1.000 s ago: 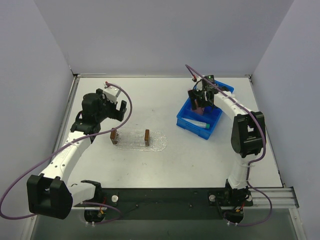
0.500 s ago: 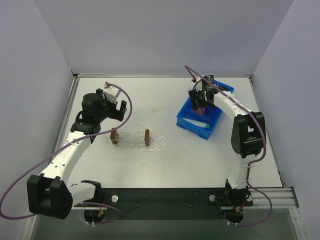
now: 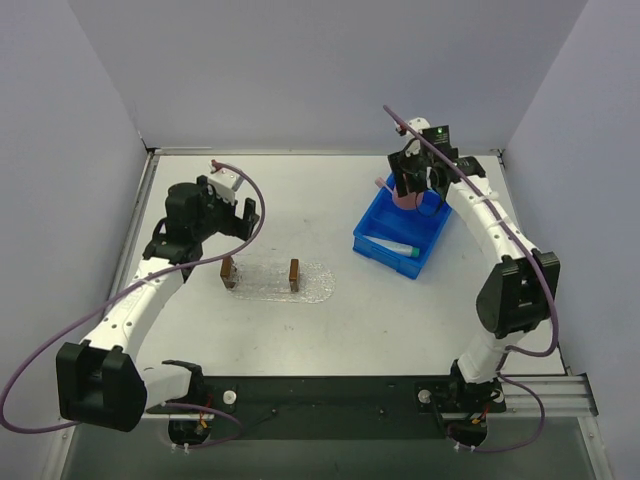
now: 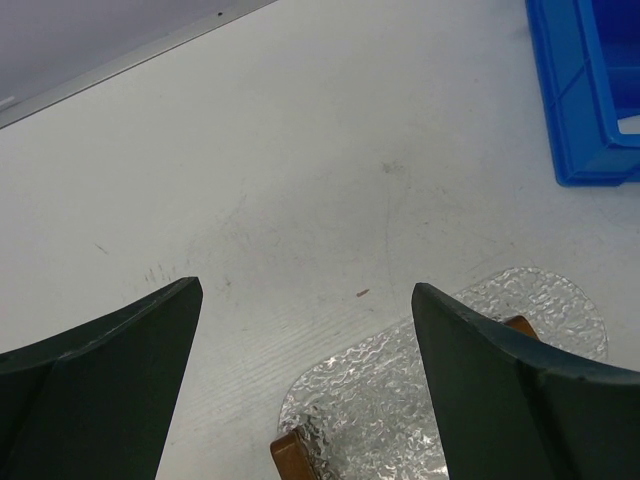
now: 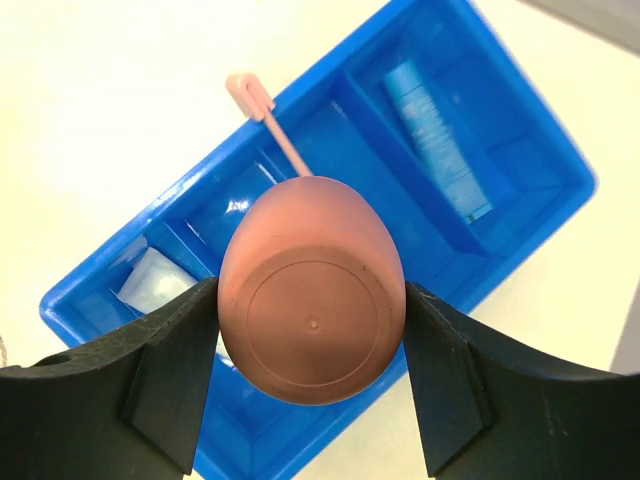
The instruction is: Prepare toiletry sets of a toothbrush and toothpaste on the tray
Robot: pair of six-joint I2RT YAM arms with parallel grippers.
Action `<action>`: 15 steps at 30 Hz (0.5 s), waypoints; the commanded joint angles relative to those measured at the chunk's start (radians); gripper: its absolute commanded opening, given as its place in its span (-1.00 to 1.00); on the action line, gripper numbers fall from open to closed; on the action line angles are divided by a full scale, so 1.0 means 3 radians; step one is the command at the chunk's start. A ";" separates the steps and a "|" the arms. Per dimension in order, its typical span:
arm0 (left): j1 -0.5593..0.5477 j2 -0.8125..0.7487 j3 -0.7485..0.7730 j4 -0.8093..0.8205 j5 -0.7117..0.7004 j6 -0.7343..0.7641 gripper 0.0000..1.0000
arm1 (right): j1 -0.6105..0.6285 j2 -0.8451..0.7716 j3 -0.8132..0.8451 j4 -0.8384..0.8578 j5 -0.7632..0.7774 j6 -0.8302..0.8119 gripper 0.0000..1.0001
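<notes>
Above the blue bin [image 3: 372, 238], my right claw [image 5: 311, 300] clamps the pink cup [image 5: 312, 335], a toothbrush [image 5: 262, 112] in the bin poking leftward, toward the tray [image 3: 262, 281] well apart across the worktop [image 3: 400, 310].

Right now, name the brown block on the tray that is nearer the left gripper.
The brown block at the left end of the tray, close to the open left gripper; the other block stands farther right along it.

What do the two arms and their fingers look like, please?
The left arm and right arm are built of white links with black joints, and a purple cable trails along each. The fingers are dark, broad, tapering wedges.
</notes>
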 commanded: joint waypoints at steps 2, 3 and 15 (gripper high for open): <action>-0.0007 0.0052 0.0379 0.0196 0.0318 -0.0193 0.95 | 0.0025 -0.0398 0.0283 -0.0179 -0.0041 0.0051 -0.86; -0.0012 0.0078 0.0410 0.0186 0.0349 -0.0224 0.95 | 0.0020 -0.0433 0.0298 -0.0225 -0.0077 0.0071 -0.89; -0.0287 0.0308 0.0932 0.0553 0.1345 -0.1139 0.95 | 0.0020 -0.0986 0.0508 -0.0318 -0.1492 0.0603 -1.00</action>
